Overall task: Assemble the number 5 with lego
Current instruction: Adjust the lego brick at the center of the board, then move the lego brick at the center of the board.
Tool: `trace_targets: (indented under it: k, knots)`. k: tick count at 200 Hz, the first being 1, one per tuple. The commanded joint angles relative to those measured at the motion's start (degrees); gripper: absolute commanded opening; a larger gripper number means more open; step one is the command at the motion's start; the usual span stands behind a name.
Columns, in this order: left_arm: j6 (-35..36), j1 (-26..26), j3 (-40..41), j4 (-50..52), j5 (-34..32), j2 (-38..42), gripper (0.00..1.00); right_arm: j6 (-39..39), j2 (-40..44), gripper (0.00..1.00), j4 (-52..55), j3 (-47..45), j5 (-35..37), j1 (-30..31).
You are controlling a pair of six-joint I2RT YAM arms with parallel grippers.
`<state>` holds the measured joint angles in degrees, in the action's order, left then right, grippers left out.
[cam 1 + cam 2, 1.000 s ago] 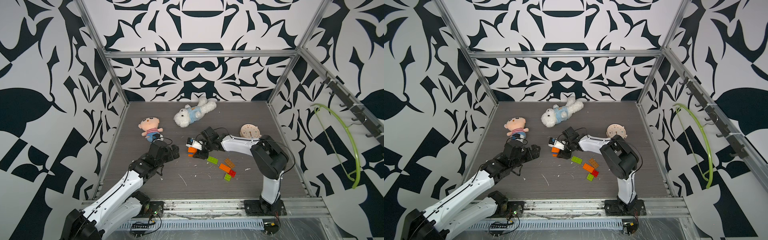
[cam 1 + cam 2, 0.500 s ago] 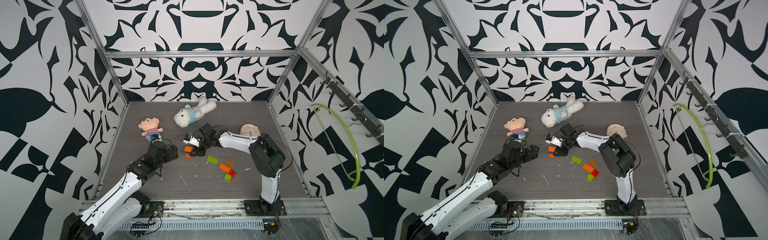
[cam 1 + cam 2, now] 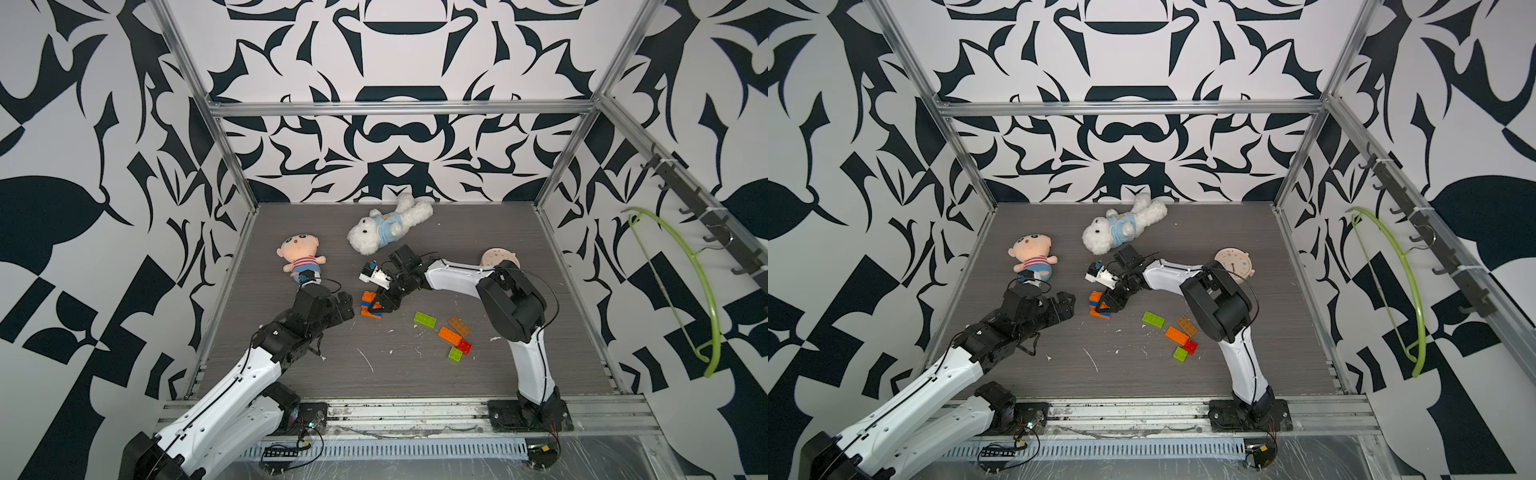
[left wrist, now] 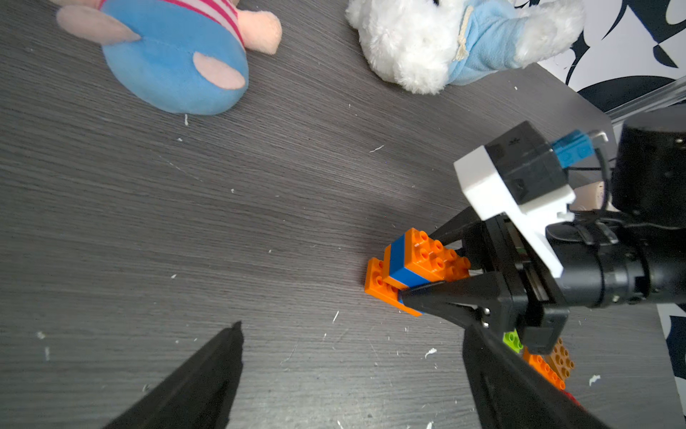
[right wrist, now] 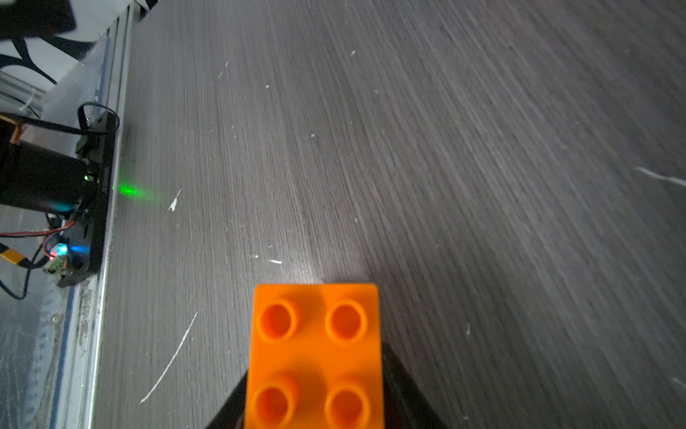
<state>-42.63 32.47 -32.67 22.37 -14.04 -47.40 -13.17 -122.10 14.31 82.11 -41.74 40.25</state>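
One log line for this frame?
phase: grasp | right gripper: shut on orange-blue lego cluster | left gripper: open, empty | loose bricks: apart

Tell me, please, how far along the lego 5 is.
Done: only a small orange-and-blue cluster is joined; no 5 shape shows yet. In hand: the right tool is closed on that cluster, while the left tool stands open and empty beside it. Left: the loose bricks, green, tan, orange and red, lie apart from the cluster and need adding.

The left arm point(image 3: 245, 374) and right arm point(image 3: 534, 365) have white shells, black joints and thin black cables.
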Motion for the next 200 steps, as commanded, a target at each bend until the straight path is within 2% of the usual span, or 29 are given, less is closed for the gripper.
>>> trace_targets:
  k: [1, 79, 148, 173, 200]
  knots:
    - [-0.35, -0.27, -1.13, 1.11, -0.13, -0.5, 0.99, 3.25, 0.05, 0.46, -1.91, 3.41, -3.09, -1.15]
    - [-0.54, -0.29, -1.26, 0.04, 0.63, -2.33, 0.99, 5.97, -2.61, 0.56, -1.38, 6.66, -4.57, -5.4]
    - [-0.45, -0.24, -1.34, -0.82, 2.23, -3.18, 0.99, 7.03, 0.0, 0.68, -1.06, 5.46, -0.02, -8.17]
    - [0.28, -0.23, -2.03, -1.36, 4.57, -3.96, 0.99, 9.17, 5.3, 0.72, -2.64, 1.78, 5.18, -9.38]
    - [2.42, -0.25, -2.93, -3.55, 10.7, -5.78, 0.99, 13.4, 16.87, 0.78, -4.11, -6.34, 18.44, -9.94]
